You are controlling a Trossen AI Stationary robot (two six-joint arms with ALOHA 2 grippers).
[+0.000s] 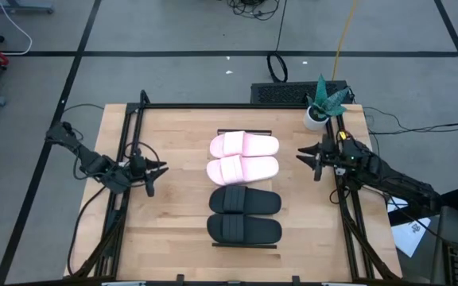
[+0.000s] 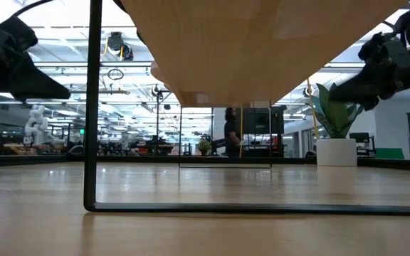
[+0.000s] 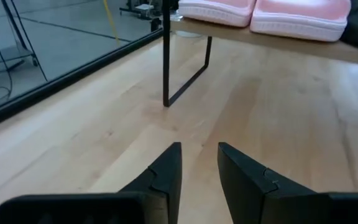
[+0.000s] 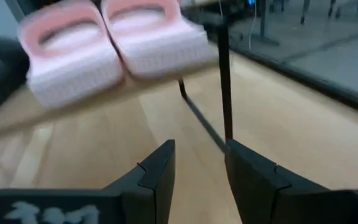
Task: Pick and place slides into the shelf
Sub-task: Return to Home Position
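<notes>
I see slides [image 1: 243,200] lengthwise between grippers, toes toward left gripper [image 1: 159,168] | two pink, two black | right gripper [image 1: 302,153] and left: fingers slightly parted

Shelf [image 2: 248,43] mid-table [image 1: 181,214], running near to far. Four slides in one row on it: far pair [image 1: 242,169], near pair [image 1: 244,201]. Left gripper [image 1: 159,168] left of shelf, right gripper [image 1: 302,152] right. Potted plant [image 1: 322,107] at far right corner.
</notes>
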